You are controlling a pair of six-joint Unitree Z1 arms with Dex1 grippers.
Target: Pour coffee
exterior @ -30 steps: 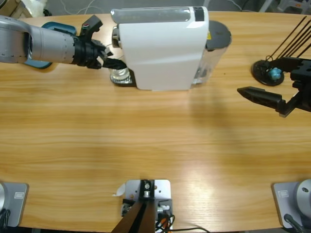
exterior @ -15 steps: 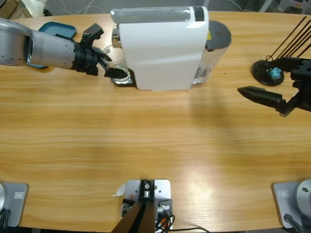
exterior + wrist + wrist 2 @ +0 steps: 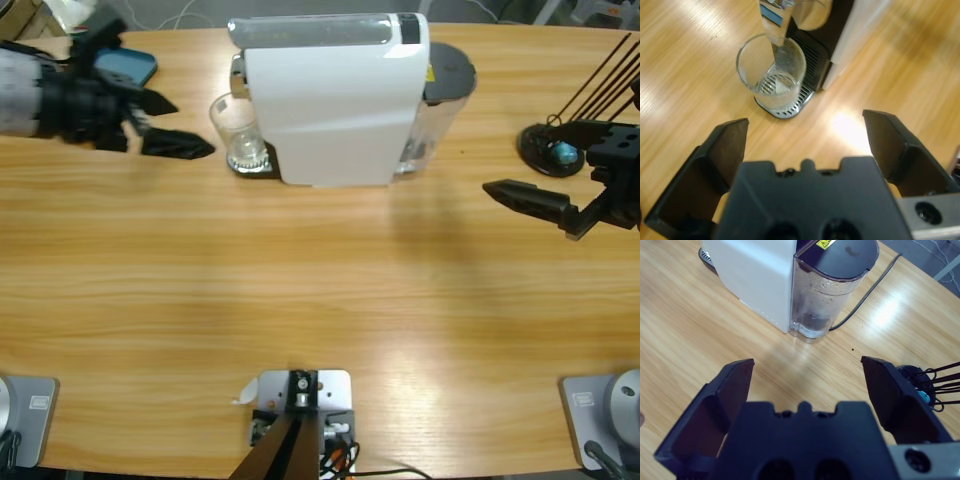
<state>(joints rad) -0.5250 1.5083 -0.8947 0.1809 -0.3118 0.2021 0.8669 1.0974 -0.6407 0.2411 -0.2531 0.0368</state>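
A clear glass (image 3: 237, 135) stands upright on the drip tray (image 3: 258, 168) at the left end of the white machine (image 3: 335, 100). In the left wrist view the glass (image 3: 771, 75) sits under the spout, and the tray's grate (image 3: 790, 107) shows through its bottom. The coffee is out of view. My left gripper (image 3: 190, 128) hangs open a little left of the glass, apart from it, with nothing between its jaws (image 3: 807, 125). My right gripper (image 3: 530, 188) is open and empty over the table at the right, facing the machine's water tank (image 3: 830, 290).
The water tank (image 3: 440, 90) with a dark lid sits on the machine's right end, and a black cable (image 3: 870, 285) runs behind it. A black wire rack (image 3: 555, 150) with a blue capsule (image 3: 567, 153) stands at the far right. A teal object (image 3: 125, 65) lies at the back left.
My left gripper has let go of the glass and drawn back to the left, leaving it on the drip tray. The right gripper has barely shifted.
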